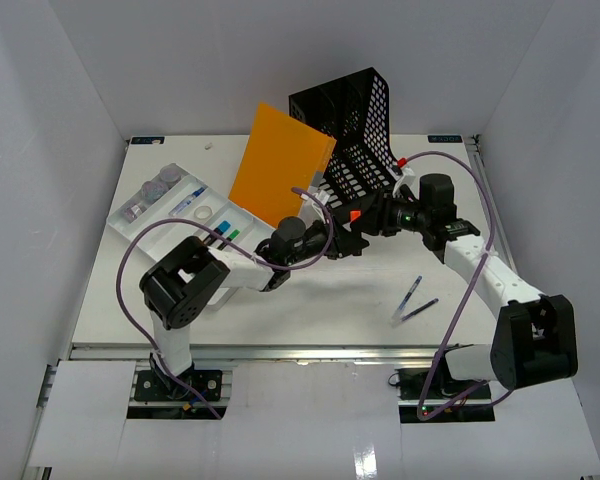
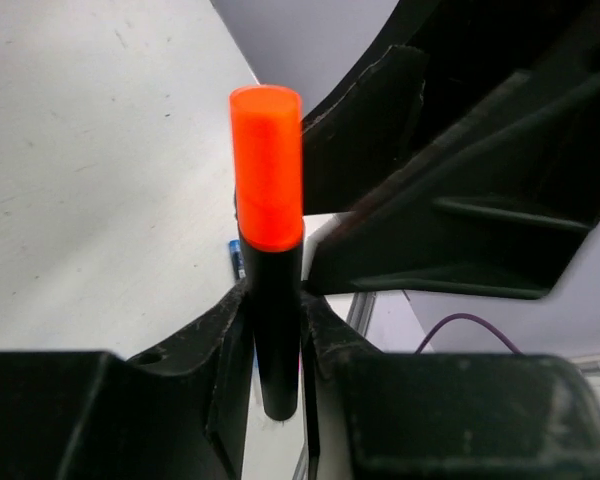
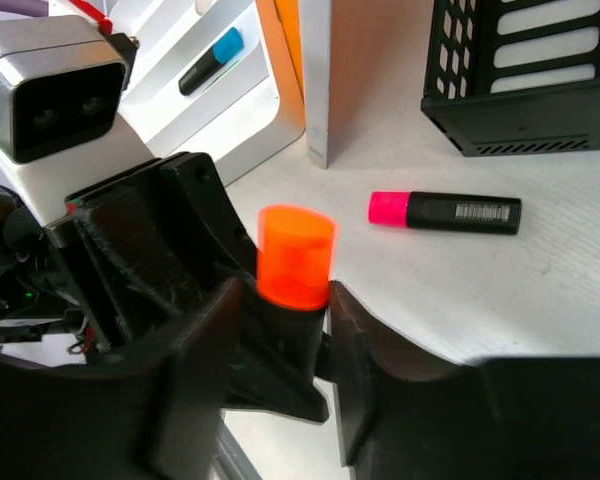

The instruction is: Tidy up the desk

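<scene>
**Orange-capped marker between two claws above the desk**

From above: a wide white desk [image 1: 310,300] with a metal rail along its near edge. Over its middle, left claw [image 1: 345,240] and right claw [image 1: 368,218] tip to tip, with a marker [image 1: 355,215] between them, clear of the desktop. Behind the claws, a black mesh file rack [image 1: 355,130] at the far side, tilted. Leaning against the rack's left side, an orange folder [image 1: 280,165]. At far left, a white compartment tray [image 1: 208,190] with small jars and markers inside. At near right, two pens [image 1: 412,290] flat on the desk, just beside each other and well apart from the tray.

From the left wrist: left fingers [image 2: 225,340] clamped tight on the marker's black barrel, with the orange cap [image 2: 266,165] pointing up. Bare desk to the left of the cap. To the right, touching or nearly touching the barrel just under the cap, black parts of the right claw.

From the right wrist: right fingers [image 3: 355,330] close on either side of the barrel just below the cap. Gripping or only flanking: cannot tell. At left, the left arm's grey camera box [image 3: 50,90]. Beyond, flat on the desk in front of the rack, a pink-capped marker [image 3: 445,211]. In the tray at upper left, a blue-capped marker [image 3: 210,60].
</scene>
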Motion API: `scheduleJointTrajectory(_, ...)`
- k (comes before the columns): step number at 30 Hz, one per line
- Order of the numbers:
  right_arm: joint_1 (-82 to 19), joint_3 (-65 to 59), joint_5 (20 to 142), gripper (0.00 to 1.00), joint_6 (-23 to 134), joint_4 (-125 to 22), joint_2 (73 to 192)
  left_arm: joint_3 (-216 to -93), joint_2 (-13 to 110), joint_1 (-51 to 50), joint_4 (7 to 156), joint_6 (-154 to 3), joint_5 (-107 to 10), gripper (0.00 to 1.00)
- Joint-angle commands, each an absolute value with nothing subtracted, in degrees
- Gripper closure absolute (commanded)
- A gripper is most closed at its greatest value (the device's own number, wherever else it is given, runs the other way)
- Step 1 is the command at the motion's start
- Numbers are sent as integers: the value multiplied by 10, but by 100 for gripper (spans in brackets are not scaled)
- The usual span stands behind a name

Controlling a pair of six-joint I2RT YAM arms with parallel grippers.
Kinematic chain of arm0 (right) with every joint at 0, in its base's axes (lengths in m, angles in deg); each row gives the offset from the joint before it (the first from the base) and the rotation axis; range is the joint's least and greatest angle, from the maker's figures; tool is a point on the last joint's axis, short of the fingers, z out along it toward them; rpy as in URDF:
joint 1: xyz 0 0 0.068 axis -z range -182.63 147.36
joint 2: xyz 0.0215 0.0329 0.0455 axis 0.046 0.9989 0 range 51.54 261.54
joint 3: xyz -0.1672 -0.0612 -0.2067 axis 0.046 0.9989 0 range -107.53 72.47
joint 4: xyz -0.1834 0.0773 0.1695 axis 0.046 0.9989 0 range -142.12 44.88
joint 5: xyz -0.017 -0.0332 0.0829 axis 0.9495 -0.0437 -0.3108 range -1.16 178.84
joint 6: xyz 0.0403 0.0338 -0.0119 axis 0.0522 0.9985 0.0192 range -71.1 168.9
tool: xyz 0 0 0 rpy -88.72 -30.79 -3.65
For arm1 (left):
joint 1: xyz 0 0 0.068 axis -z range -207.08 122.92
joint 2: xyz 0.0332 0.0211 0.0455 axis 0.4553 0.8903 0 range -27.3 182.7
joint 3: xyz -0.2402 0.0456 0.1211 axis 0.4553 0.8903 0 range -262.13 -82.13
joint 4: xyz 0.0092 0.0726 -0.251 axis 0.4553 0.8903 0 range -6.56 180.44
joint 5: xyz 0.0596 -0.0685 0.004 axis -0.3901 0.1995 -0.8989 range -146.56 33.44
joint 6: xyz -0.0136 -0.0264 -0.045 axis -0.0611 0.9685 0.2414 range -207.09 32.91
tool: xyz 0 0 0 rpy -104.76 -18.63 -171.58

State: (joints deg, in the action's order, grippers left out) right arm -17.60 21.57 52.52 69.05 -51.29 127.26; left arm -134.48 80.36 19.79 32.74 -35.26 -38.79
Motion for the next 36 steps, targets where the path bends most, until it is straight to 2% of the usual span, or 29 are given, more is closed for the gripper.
scheduleJointTrajectory(1, -178, 221, 505, 28, 657, -546, 1225, -1343, 750, 192, 430, -406, -399, 96)
scheduleJointTrajectory(3, -176, 227, 507, 10, 631, -546, 1209, -1331, 724, 190, 472, -422, -398, 99)
scheduleJointTrajectory(4, -174, 235, 511, 8, 617, -547, 1204, -1327, 715, 190, 486, -437, -399, 100)
scheduleJointTrajectory(9, -152, 263, 498, 10, 557, -556, 1174, -1303, 645, 178, 599, -491, -423, 100)
scheduleJointTrajectory(15, -56, 339, 295, 10, 507, -621, 1148, -1354, 573, 141, 863, -585, -491, 100)
scheduleJointTrajectory(17, -34, 364, 240, 10, 502, -663, 1142, -1379, 560, 131, 941, -620, -558, 100)
scheduleJointTrajectory(22, 6, 388, 165, 10, 439, -659, 1113, -1415, 540, 81, 1109, -728, -722, 100)
scheduleJointTrajectory(30, 26, 390, 145, 10, 428, -647, 1115, -1438, 591, -64, 1129, -857, -775, 100)
scheduleJointTrajectory(36, 33, 391, 141, 10, 426, -646, 1114, -1479, 657, -92, 1117, -918, -760, 100)
